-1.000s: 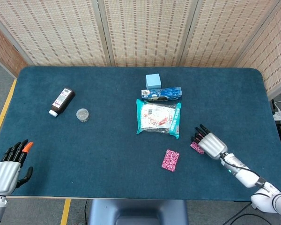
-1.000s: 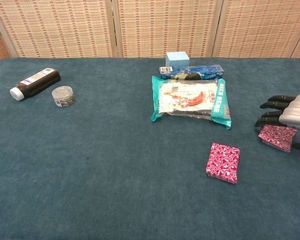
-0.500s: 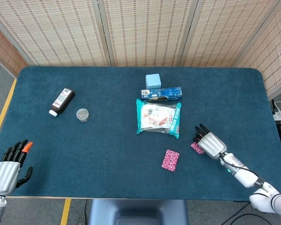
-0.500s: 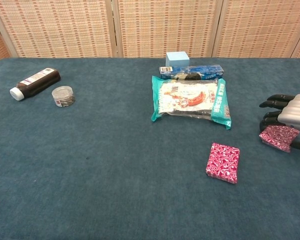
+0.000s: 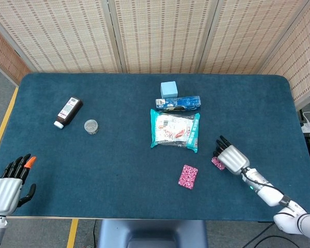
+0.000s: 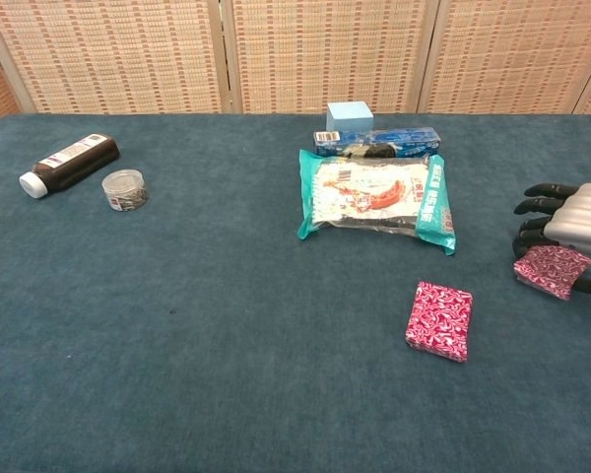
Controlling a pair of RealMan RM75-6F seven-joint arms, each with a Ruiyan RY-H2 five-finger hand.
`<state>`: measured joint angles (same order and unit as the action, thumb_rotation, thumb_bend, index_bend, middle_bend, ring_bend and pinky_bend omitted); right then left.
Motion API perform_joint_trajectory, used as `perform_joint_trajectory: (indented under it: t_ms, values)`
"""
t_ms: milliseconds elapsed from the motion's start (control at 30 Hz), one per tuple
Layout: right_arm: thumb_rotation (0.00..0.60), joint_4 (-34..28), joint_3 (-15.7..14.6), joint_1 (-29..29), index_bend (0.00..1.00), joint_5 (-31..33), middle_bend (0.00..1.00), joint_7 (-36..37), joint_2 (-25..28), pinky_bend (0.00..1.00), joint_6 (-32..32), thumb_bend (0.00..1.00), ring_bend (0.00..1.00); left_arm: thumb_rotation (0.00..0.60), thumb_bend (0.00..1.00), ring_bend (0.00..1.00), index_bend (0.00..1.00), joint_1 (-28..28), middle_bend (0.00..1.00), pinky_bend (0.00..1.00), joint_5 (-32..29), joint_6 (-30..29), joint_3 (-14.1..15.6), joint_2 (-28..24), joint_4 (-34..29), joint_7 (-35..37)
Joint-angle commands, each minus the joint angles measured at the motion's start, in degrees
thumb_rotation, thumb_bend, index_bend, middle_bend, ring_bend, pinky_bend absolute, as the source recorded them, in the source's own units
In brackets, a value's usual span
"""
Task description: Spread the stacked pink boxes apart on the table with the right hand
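One pink patterned box [image 5: 188, 176] [image 6: 439, 319] lies flat on the blue table, in front of the snack bag. A second pink box [image 5: 217, 163] [image 6: 552, 271] sits further right, slightly tilted, under my right hand [image 5: 231, 157] [image 6: 574, 229]. That hand grips it, dark fingers over its far edge and thumb at its near right side. My left hand [image 5: 9, 186] rests off the table's near left corner, fingers apart and holding nothing; the chest view does not show it.
A teal-edged snack bag [image 5: 175, 129] [image 6: 375, 194] lies mid-table, with a blue tube box [image 5: 177, 103] and a light blue cube [image 5: 168, 89] behind it. A dark bottle [image 5: 68, 111] and a small jar [image 5: 91, 126] lie at the far left. The table's right edge [image 5: 299, 134] is well away from the right hand.
The right hand and the pink box under it have shifted very slightly to the right. Nothing else has moved.
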<state>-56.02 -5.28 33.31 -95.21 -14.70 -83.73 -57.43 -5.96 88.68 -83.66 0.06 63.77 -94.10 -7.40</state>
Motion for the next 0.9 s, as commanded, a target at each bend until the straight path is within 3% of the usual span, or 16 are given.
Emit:
perform_joint_trajectory:
  t_ms: [33, 333, 900]
  values:
    - [0.600, -0.1, 0.0, -0.1, 0.46, -0.1, 0.37, -0.1, 0.1, 0.00, -0.5, 0.27, 0.12, 0.600, 0.46, 0.00, 0.00, -0.1, 0.00, 0.13, -0.1, 0.2, 0.0, 0.0, 0.1, 0.0]
    - [0.600, -0.5, 0.3, -0.5, 0.54, 0.0, 0.40, -0.7, 0.6, 0.00, -1.6, 0.27, 0.15, 0.600, 0.46, 0.00, 0.00, -0.1, 0.00, 0.13, -0.2, 0.3, 0.0, 0.0, -0.2, -0.2]
    - [0.600, -3.2, 0.5, -0.8, 0.55, -1.0, 0.40, -0.9, 2.2, 0.00, -4.3, 0.27, 0.15, 0.600, 0.46, 0.00, 0.00, 0.2, 0.00, 0.13, 0.2, -0.3, 0.1, -0.1, -0.2, 0.2]
